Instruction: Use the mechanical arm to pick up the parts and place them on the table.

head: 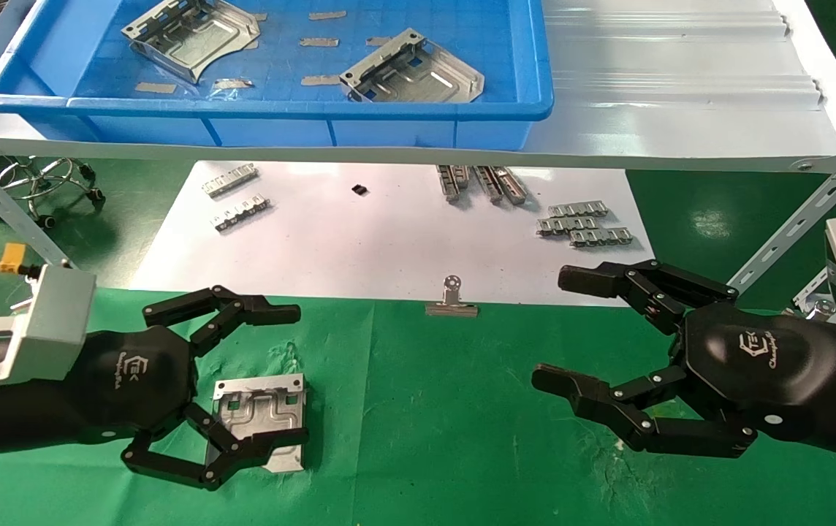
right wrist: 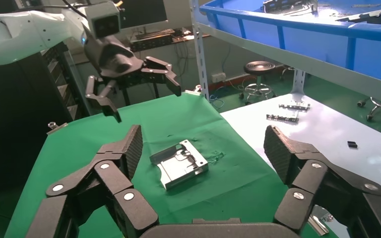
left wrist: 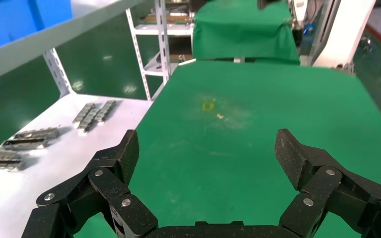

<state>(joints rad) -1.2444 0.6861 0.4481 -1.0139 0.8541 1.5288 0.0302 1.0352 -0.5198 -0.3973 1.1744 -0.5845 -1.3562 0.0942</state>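
Green-clothed bench (head: 425, 438) carries one part (head: 261, 409) lying flat, slotted flange toward the shelf, beneath the left pincer (head: 246, 387), fingers spread, clear above it. Right pincer (head: 571, 332) released, empty. Palm logos visible. Two parts (head: 191, 33) remain in the blue tray (head: 389, 109).

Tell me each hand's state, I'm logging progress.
Left hand: open, above the metal plate on the green table, holding nothing.
Right hand: open, empty.
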